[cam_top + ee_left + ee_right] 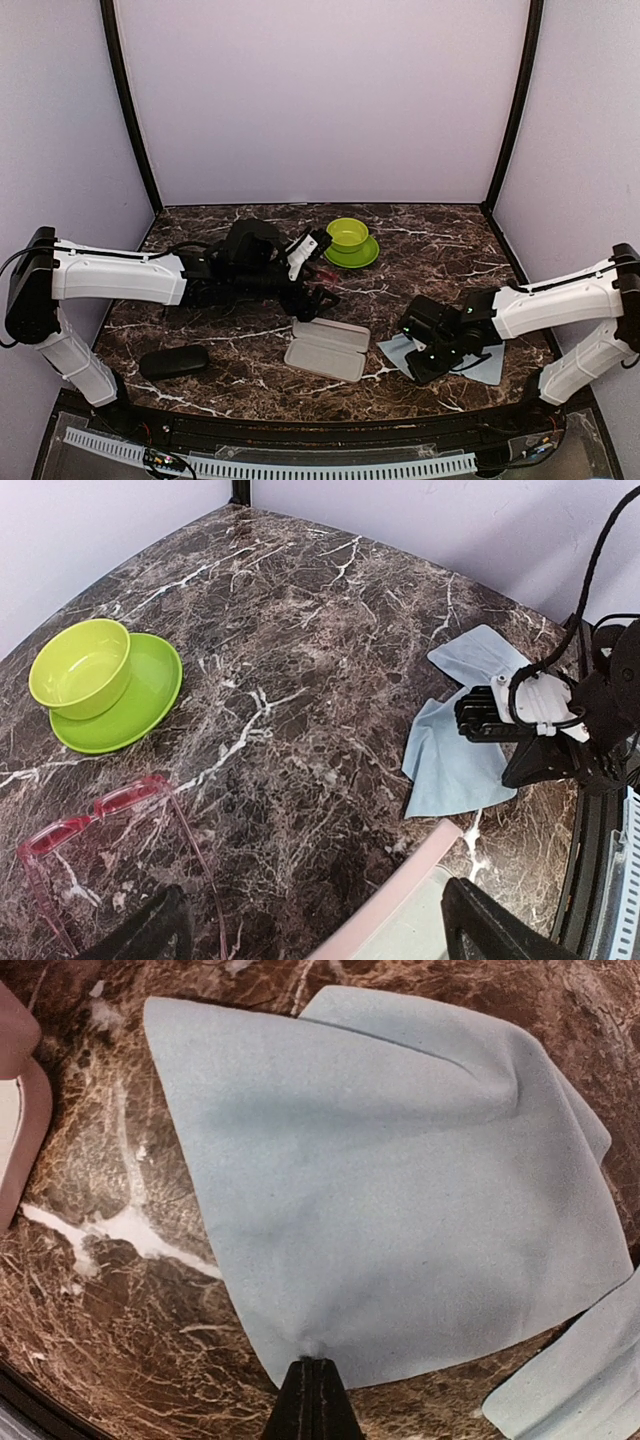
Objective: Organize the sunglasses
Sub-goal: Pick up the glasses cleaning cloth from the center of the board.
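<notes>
sunglasses (pixel 105 825), the red pair, lie just behind your left gripper (pixel 315 925), front bar crosswise; its fingers (pixel 150 930) are wide open, holding nothing. right gripper (pixel 315 1392) pinches the cloth (pixel 400 1180).

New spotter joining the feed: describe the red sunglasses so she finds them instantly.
On the dark marble table, find the lime-green bowl on its saucer at the back centre. Just in front of it, toward the open pink case, lie the thin translucent red-framed sunglasses, the only red thing there.

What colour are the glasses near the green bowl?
Red glasses, translucent; clearest in the left wrist view.
</notes>
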### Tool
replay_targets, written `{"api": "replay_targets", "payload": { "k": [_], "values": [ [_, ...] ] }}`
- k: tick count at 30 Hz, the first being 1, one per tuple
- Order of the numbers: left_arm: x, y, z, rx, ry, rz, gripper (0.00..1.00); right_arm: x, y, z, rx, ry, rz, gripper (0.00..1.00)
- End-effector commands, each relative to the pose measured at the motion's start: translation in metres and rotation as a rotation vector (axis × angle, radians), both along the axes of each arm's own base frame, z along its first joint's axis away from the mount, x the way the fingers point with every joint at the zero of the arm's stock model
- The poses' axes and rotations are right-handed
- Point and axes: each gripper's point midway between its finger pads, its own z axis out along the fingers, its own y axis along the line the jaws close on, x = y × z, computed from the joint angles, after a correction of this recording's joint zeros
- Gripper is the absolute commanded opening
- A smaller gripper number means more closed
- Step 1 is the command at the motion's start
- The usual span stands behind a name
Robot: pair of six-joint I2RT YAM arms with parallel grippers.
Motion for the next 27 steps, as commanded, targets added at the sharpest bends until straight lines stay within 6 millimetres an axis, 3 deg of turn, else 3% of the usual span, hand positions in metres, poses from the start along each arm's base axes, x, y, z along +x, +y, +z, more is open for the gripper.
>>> {"api": "replay_targets", "payload": {
  "k": [1,7,18,27],
  "values": [
    [-0.003,0.003,0.009,-0.02,-0.027,-0.011,0.88,0.0,0.013,0.02,0.103,-0.029,0.006,0.0],
    [-0.018,-0.01,0.014,-0.062,-0.03,-0.13,0.86,0.01,0.019,0.055,0.221,-0.067,-0.023,0.0],
    [-0.065,-0.047,0.005,-0.033,-0.119,-0.452,0.83,0.036,0.005,0.103,0.385,-0.088,-0.1,0.0],
    [-0.057,-0.087,-0.013,0.044,-0.169,-0.53,0.8,0.045,0.002,0.123,0.468,-0.082,-0.109,0.0]
  ]
}}
